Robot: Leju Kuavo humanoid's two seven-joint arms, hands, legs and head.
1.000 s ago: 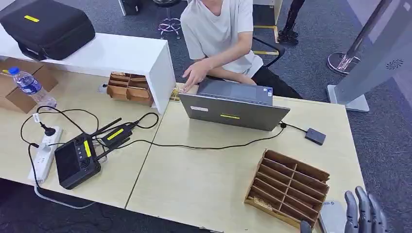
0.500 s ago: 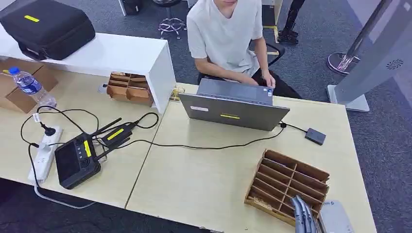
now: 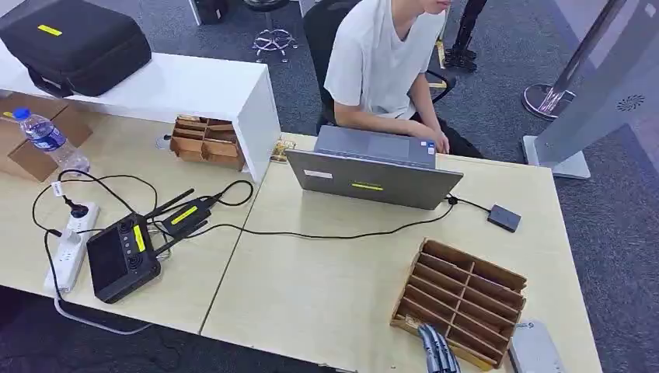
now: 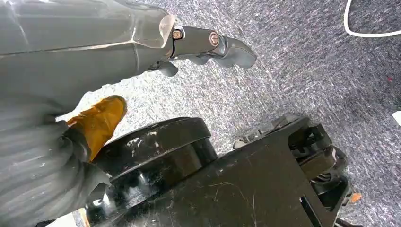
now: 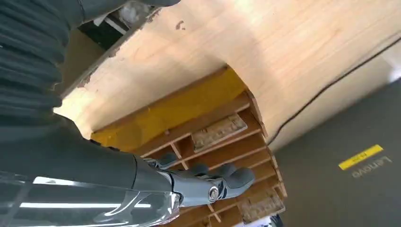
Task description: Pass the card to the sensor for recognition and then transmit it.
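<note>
Card (image 5: 218,132) lies in wooden rack (image 3: 460,299) slot; R hand (image 5: 208,178) hovers over it, fingers apart, empty; L hand (image 4: 208,47) hangs loose, empty.

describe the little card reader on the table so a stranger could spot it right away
Start at the open grey laptop on the right-hand table. A black cable runs from its right corner to the card reader, a small flat dark square lying alone on bare wood, beyond the slotted wooden rack.

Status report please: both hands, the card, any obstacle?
Right hand over wooden slotted tray, empty. Left hand hanging, holds nothing. Card lies in tray slot. Nothing blocking.
</note>
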